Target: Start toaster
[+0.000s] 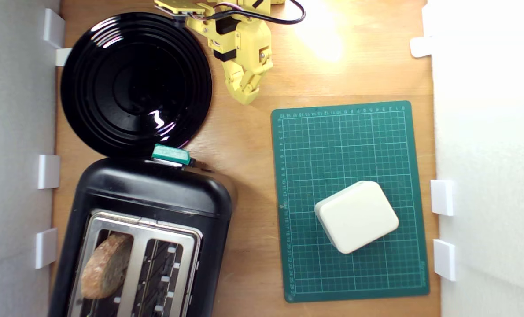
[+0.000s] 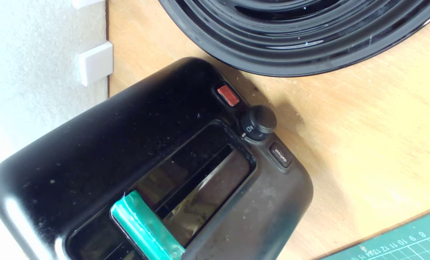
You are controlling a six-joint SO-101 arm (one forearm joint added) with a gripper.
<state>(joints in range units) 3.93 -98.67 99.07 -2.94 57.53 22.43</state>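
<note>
The glossy black toaster (image 1: 156, 193) stands at the exterior view's lower left, with a silver top plate and two slots. A slice of bread (image 1: 105, 266) sticks up out of the slot nearer that view's left. The teal lever (image 1: 170, 154) juts from the toaster's far end, toward the plate. My yellow gripper (image 1: 245, 96) hangs above the wood at the top centre, well away from the lever, its fingers closed to a point with nothing between them. The wrist view shows the toaster's end face (image 2: 92, 151) and the lever (image 2: 146, 227), but no fingers.
A round black ridged plate (image 1: 86, 88) lies just beyond the toaster. At the exterior view's right, a white box (image 1: 356, 216) sits on a green cutting mat (image 1: 332, 141). The toaster's end carries a red button (image 2: 228, 95), a knob (image 2: 259, 121) and a defrost button (image 2: 280, 154). White walls flank the board.
</note>
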